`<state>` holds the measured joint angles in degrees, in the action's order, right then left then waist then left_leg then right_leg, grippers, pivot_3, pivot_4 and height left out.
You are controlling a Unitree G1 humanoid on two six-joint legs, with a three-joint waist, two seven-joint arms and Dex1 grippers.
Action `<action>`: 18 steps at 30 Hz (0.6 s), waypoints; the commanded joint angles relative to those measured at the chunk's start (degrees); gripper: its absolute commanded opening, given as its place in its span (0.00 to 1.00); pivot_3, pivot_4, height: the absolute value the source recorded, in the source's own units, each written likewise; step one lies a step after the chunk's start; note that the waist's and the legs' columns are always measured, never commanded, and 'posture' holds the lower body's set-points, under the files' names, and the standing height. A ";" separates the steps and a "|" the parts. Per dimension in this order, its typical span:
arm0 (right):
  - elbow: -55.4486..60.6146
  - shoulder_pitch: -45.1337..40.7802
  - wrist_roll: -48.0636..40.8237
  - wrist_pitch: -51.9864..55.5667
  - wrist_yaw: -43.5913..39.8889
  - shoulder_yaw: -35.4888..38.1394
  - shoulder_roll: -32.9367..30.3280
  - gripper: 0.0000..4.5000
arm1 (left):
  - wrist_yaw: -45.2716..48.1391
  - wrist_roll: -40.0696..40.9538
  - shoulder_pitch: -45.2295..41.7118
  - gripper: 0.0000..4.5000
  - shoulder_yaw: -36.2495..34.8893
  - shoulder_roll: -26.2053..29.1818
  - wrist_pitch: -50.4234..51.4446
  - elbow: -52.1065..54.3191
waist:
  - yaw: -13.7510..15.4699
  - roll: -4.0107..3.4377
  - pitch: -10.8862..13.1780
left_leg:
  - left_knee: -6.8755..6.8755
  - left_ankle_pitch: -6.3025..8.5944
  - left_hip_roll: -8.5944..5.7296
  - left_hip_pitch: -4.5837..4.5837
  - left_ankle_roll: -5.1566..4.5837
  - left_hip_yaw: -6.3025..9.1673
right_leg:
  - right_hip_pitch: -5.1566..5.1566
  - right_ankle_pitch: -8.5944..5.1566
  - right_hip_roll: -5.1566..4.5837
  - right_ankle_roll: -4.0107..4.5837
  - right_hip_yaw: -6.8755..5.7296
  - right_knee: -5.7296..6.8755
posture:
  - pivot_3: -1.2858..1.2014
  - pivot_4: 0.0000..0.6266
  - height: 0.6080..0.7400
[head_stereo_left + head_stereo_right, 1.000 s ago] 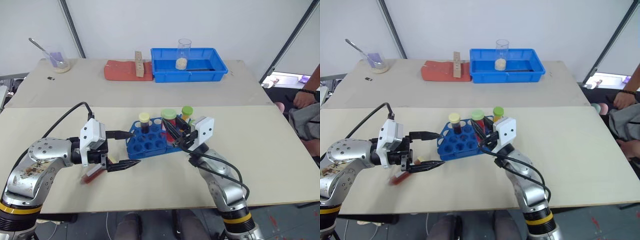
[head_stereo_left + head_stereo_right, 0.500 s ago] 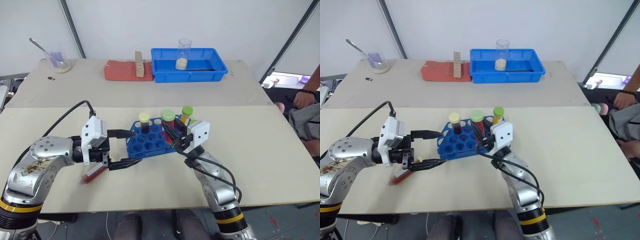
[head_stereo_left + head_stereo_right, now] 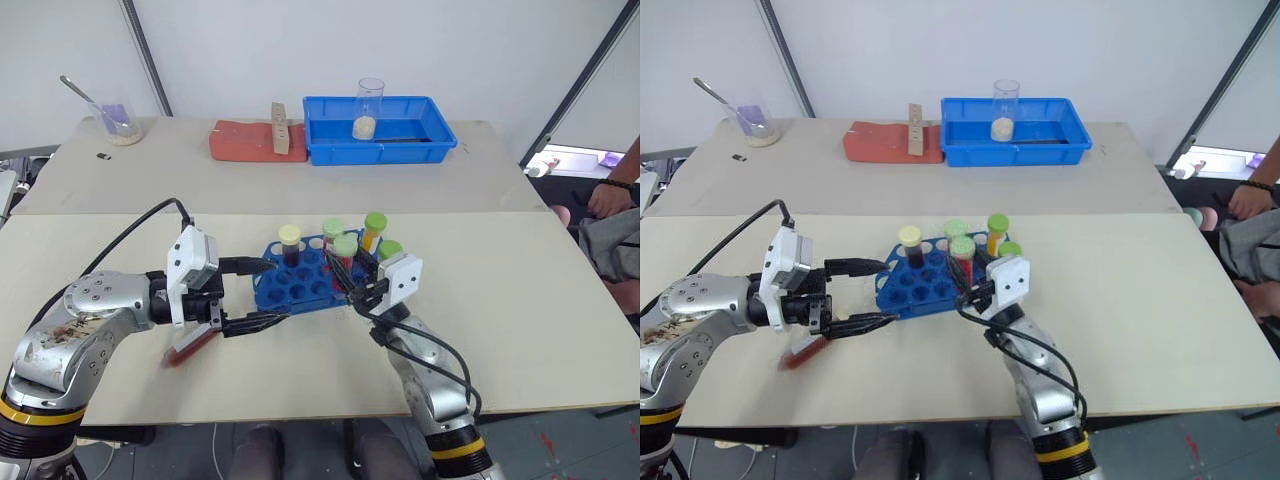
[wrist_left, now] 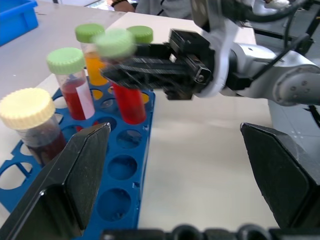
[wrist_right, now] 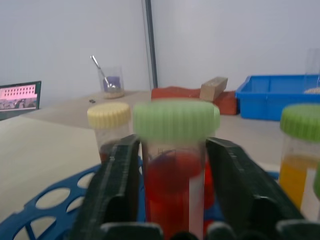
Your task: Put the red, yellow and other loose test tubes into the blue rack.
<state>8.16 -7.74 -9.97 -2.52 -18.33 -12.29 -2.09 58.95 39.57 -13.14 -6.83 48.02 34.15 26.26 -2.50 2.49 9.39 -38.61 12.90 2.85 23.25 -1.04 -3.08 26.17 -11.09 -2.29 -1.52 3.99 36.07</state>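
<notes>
Red tube [image 3: 186, 347] half hidden under left hand [image 3: 262, 294], blurred

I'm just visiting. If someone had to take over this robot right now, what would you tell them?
Left gripper: open, empty, beside the blue rack.
Right gripper: around a green-capped red tube at the rack; I can't tell whether it has let go.
Done: four other capped tubes stand in the rack.
Left: confirm that tube is seated, then rack the loose red tube lying on the table by the left arm.
</notes>
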 commanded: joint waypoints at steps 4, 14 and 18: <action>10.06 3.54 -1.27 6.54 -4.73 -0.06 -7.10 0.98 | -2.46 -3.31 -0.39 1.00 0.14 2.31 0.53 1.36 | 0.05 0.00 0.00 | 0.00 0.00 0.00 -0.01 0.00 0.01 | 0.00 -0.01 0.01 0.01 -0.01 0.01 | 0.52 0.24 1.00; 28.78 8.75 -14.21 22.82 -22.47 5.90 -30.20 0.98 | 2.08 -12.85 4.68 1.00 -0.77 23.10 5.39 0.72 | 0.06 0.01 0.02 | 0.11 0.00 0.03 -0.12 0.01 -0.06 | 0.03 -0.08 0.00 0.08 -0.02 0.00 | 0.52 0.24 1.00; 30.66 5.02 -20.18 27.30 -29.14 7.06 -37.28 0.98 | 3.26 -13.95 3.07 1.00 0.27 26.99 7.15 -1.92 | 0.37 0.01 0.02 | 0.31 0.00 0.01 -0.32 0.01 -0.11 | -0.05 -0.13 -0.01 0.13 -0.02 -0.03 | 0.52 0.24 1.00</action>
<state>36.46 -1.11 -26.68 23.07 -44.86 -7.33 -38.12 61.80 26.51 -8.63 -6.35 73.86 40.25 24.41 -2.13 2.50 9.41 -38.29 12.90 2.87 22.94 -1.03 -3.19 26.13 -11.22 -2.30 -1.39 3.96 36.04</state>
